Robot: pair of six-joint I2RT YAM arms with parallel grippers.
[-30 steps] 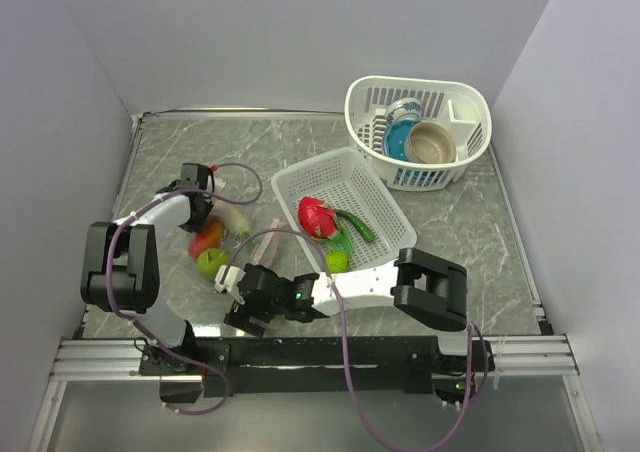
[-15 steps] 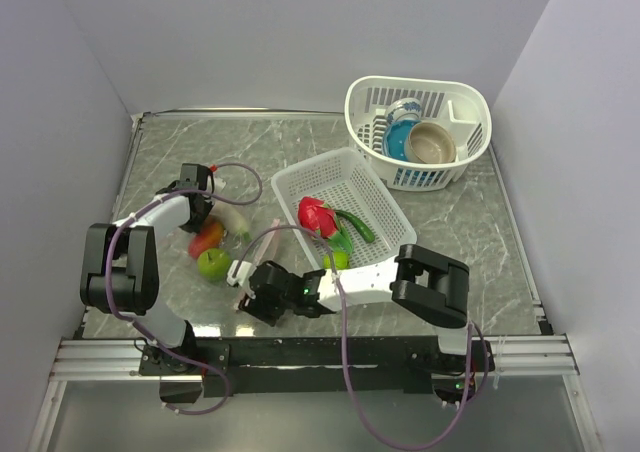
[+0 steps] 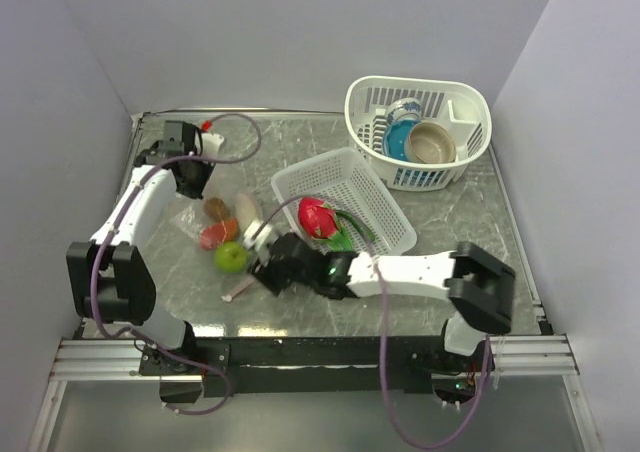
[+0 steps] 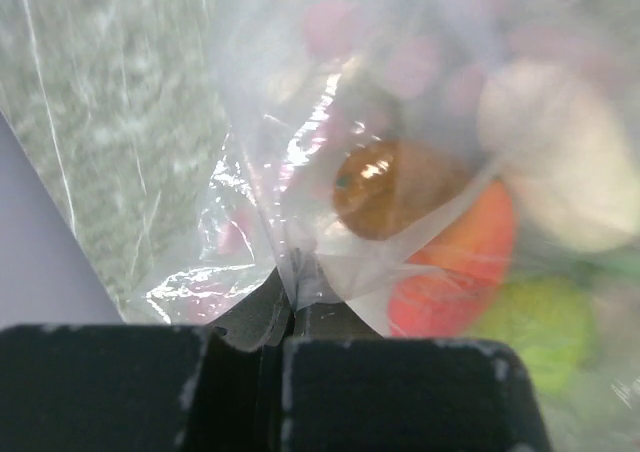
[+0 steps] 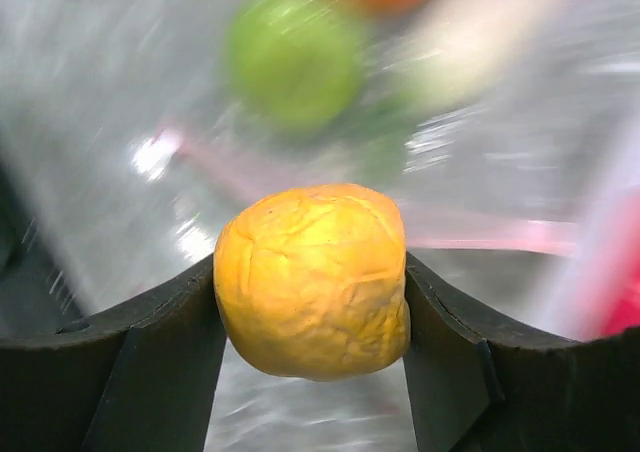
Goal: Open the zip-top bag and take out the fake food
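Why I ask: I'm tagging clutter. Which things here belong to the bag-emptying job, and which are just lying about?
Job:
- bag, pinched by the shut left gripper
- bagged food
- yellow food, held in the right gripper
- red food, lying in the flat basket

Lying about:
- tall basket
- bowl
- cup

left arm (image 3: 135, 204): white links, black joint blocks | right arm (image 3: 415, 269): same white-and-black build | cables (image 3: 96, 272): purple, running along both arms | left pincer (image 4: 292, 317), right pincer (image 5: 310, 302): matte black fingers, edges flecked white
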